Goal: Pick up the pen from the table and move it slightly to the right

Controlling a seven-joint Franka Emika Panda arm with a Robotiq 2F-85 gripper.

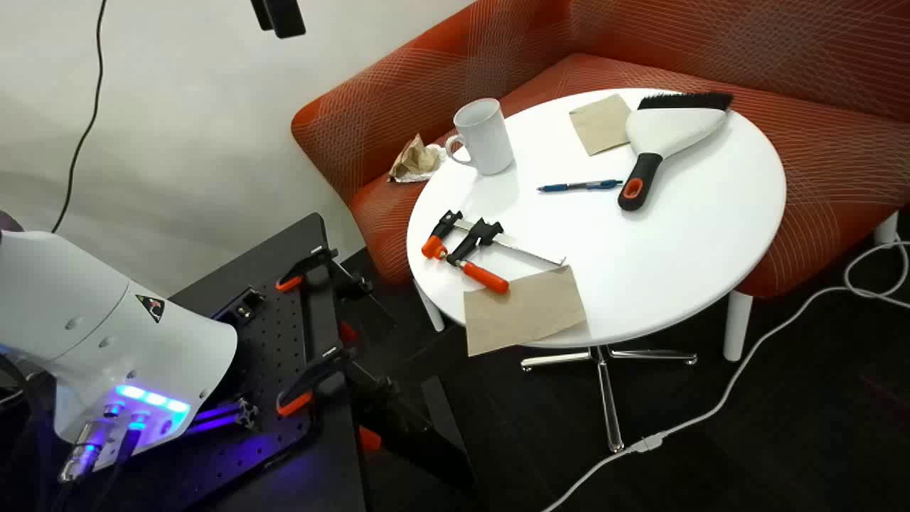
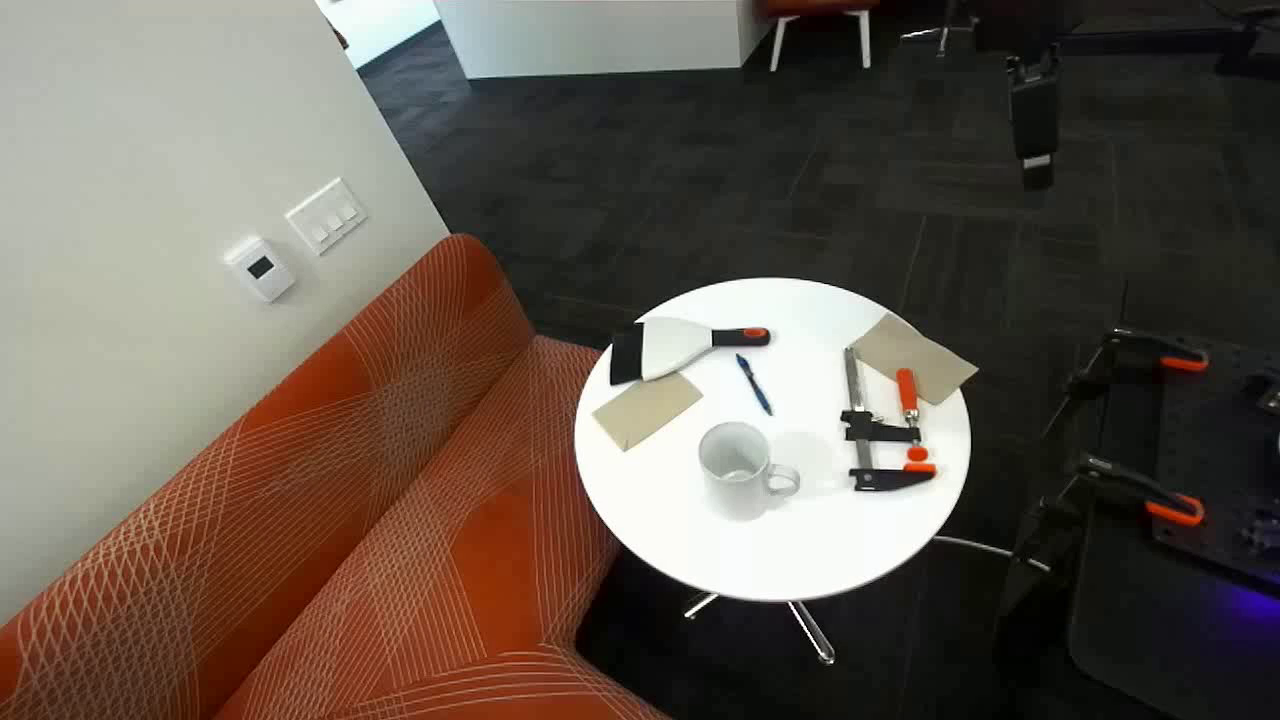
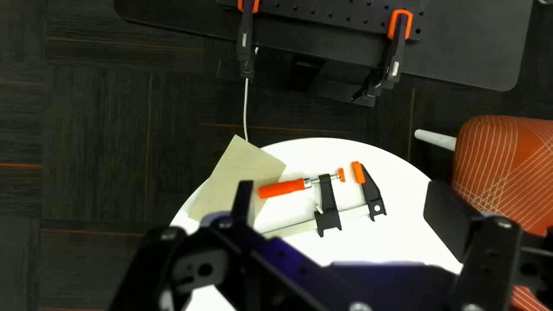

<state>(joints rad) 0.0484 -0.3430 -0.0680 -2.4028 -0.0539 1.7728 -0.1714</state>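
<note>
The pen (image 1: 579, 186) is thin and blue with a dark middle. It lies flat on the white round table (image 1: 682, 256), its one end close to the brush's handle. The pen (image 2: 754, 384) and table (image 2: 650, 510) also show in an exterior view, with the pen between the brush and the mug. My gripper (image 3: 342, 198) is open and empty in the wrist view, high above the table (image 3: 402, 185). The pen does not show there. The gripper is partly in view at the top edge (image 1: 279, 18) and at the upper right (image 2: 1035, 120) in the exterior views, far from the pen.
A white brush (image 1: 672, 131) with a black handle lies beside the pen. A white mug (image 1: 485, 139) stands nearby. An orange-handled clamp (image 1: 490, 238) lies near one brown paper (image 1: 526, 313); another brown paper (image 1: 599, 124) lies by the brush. An orange sofa (image 1: 839, 171) borders the table.
</note>
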